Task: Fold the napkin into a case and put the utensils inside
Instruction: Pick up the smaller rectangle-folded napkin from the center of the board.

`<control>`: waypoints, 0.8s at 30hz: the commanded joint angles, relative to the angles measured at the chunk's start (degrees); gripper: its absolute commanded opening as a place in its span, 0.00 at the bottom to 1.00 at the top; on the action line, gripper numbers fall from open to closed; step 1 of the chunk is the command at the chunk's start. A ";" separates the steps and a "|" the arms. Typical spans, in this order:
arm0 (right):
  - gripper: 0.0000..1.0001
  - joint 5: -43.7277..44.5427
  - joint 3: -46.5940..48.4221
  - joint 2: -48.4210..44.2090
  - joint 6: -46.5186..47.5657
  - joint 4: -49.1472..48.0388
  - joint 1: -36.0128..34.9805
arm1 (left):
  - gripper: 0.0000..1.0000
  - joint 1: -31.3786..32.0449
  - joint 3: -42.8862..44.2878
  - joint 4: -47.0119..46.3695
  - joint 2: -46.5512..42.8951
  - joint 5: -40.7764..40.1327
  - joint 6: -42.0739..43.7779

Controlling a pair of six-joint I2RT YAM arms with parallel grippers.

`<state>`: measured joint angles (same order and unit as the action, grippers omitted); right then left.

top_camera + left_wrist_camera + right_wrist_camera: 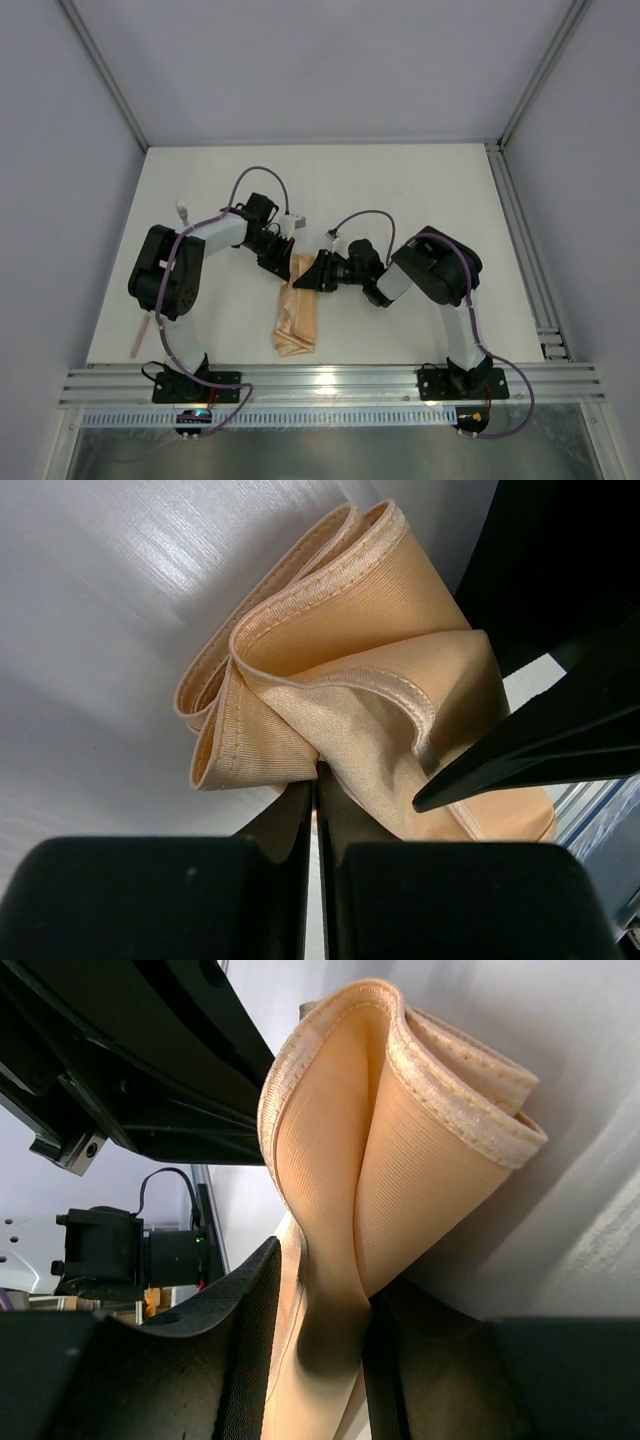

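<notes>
The napkin (296, 315) lies near the front of the table (420, 190), midway between the two arm bases. It is a narrow peach-orange strip running away from the arms, and its far end is covered from above by both grippers. How many layers it has cannot be counted from overhead. The left wrist view shows the napkin (350, 640) as looped folds with stitched hems, raised off the white surface, its lower right part cut off by a black finger of the other arm. The left gripper (316, 780) is pinched on a lower fold, jaws almost meeting. In the right wrist view the napkin (420, 1140) stands as a tall doubled loop, and the right gripper (320, 1295), still part open, has its lower part between both fingers. From above, the left gripper (283, 262) and right gripper (306, 279) sit just beside each other. A slim pale pink utensil (140, 335) lies well apart at the table's left edge, its far end hidden by the left arm.
</notes>
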<state>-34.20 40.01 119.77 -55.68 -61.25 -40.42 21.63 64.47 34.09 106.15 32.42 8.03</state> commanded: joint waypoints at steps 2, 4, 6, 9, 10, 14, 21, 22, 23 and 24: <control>0.40 2.64 1.03 3.45 0.93 2.98 -1.06 | 0.01 0.17 -0.48 -1.83 0.29 2.29 -0.39; 0.39 2.73 1.21 3.81 0.22 2.37 -1.15 | 0.01 0.17 -0.48 -1.83 0.11 2.38 -0.30; 0.35 2.99 1.47 4.07 -0.48 1.84 -1.06 | 0.01 0.17 -0.57 -1.83 -0.15 2.64 -0.21; 0.16 3.17 1.39 3.81 -1.10 0.96 -1.15 | 0.01 0.17 -0.48 -1.66 -0.50 2.56 -0.12; 0.12 3.17 1.21 3.72 -1.27 0.70 -1.06 | 0.01 0.17 -0.57 -1.57 -0.59 2.12 0.05; 0.03 3.70 0.25 0.83 -0.84 1.66 -1.15 | 0.13 0.08 -0.22 -0.60 -2.26 0.01 1.54; 0.03 3.87 -0.37 -6.28 4.78 10.18 -0.97 | 0.49 -2.46 -0.04 2.30 -12.44 -8.60 4.80; 0.03 3.96 -0.37 -7.17 5.75 13.15 -0.89 | 0.55 -3.08 -0.22 2.74 -15.68 -9.48 4.97; 0.03 4.05 -0.46 -8.05 7.32 14.57 -0.80 | 0.74 -4.13 -0.74 3.09 -17.45 -11.14 5.50; 0.03 3.96 -0.63 -8.93 7.95 15.72 -0.45 | 0.79 -4.57 -0.92 3.35 -19.12 -12.11 5.76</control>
<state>-31.16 39.68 115.46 -52.86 -50.85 -41.12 19.31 63.92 36.16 94.30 25.43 11.70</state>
